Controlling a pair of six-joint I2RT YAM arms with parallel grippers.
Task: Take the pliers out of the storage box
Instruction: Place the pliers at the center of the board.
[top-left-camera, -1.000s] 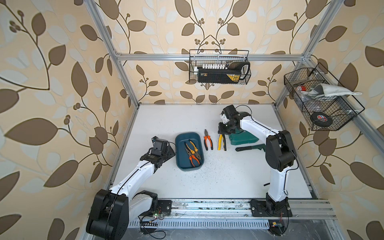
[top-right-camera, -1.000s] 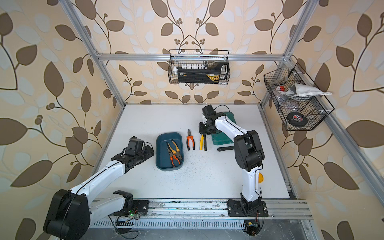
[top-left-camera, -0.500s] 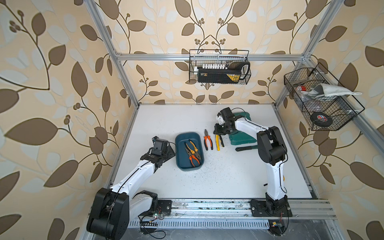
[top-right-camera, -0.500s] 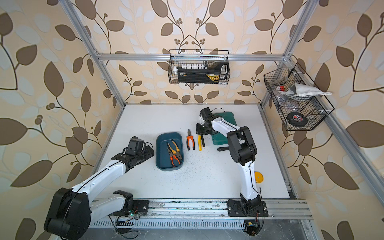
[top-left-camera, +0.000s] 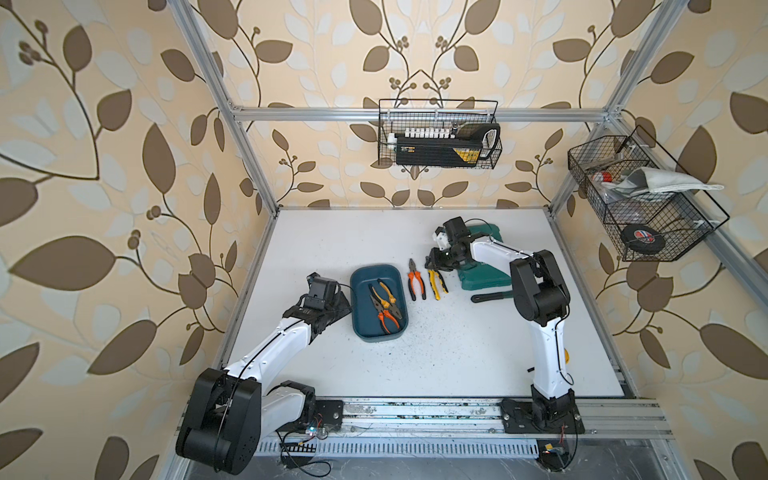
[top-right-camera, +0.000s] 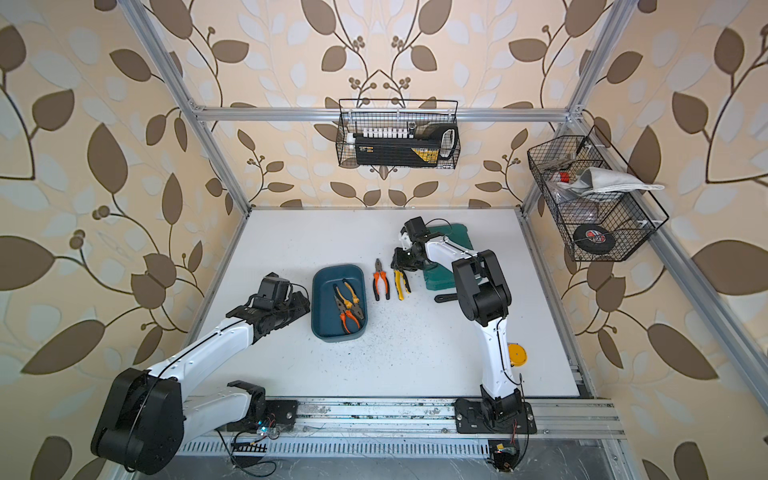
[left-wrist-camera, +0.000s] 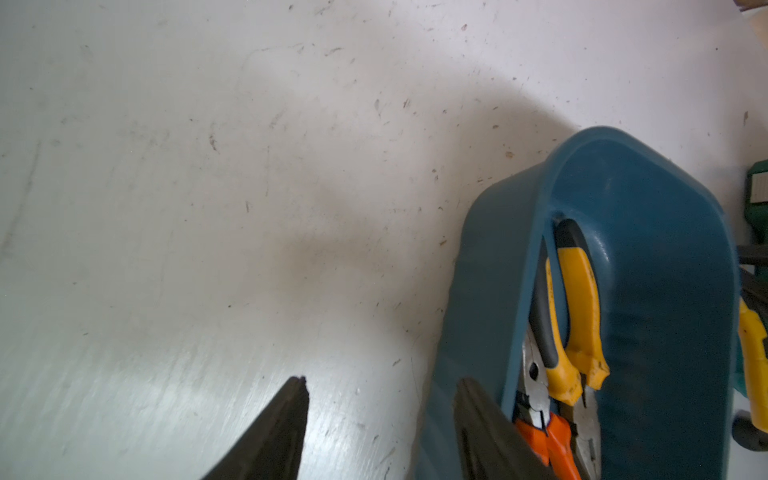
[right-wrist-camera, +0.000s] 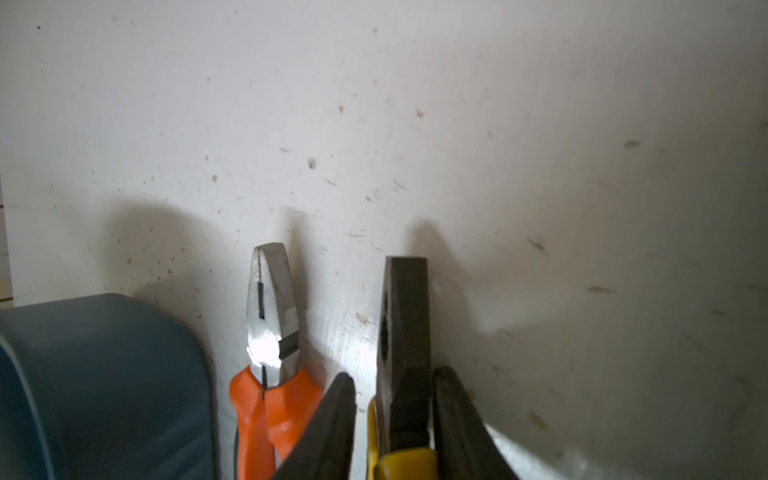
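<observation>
The dark teal storage box (top-left-camera: 376, 274) (top-right-camera: 338, 274) sits mid-table and holds two pliers: a yellow-handled pair (top-left-camera: 384, 293) and an orange-handled pair (top-left-camera: 388, 322). Two more pliers lie on the table to its right: an orange pair (top-left-camera: 415, 284) (right-wrist-camera: 270, 316) and a yellow pair (top-left-camera: 437, 284) (right-wrist-camera: 405, 316). My right gripper (top-left-camera: 434, 264) (right-wrist-camera: 390, 376) straddles the yellow pair's dark head, open, with a gap on one side. My left gripper (top-left-camera: 337, 306) (left-wrist-camera: 380, 380) rests open by the box's left wall (left-wrist-camera: 478, 291), holding nothing.
A green tool case (top-left-camera: 486, 266) lies behind the right gripper, with a black-handled tool (top-left-camera: 492, 296) in front of it. A yellow tape measure (top-right-camera: 517, 355) sits by the right arm. Wire baskets hang on the back wall (top-left-camera: 438, 139) and the right wall (top-left-camera: 640, 199).
The right arm's elbow swung left, and its jaws have parted around the yellow pliers' head, which stays next to the orange pair. The left arm has not moved.
</observation>
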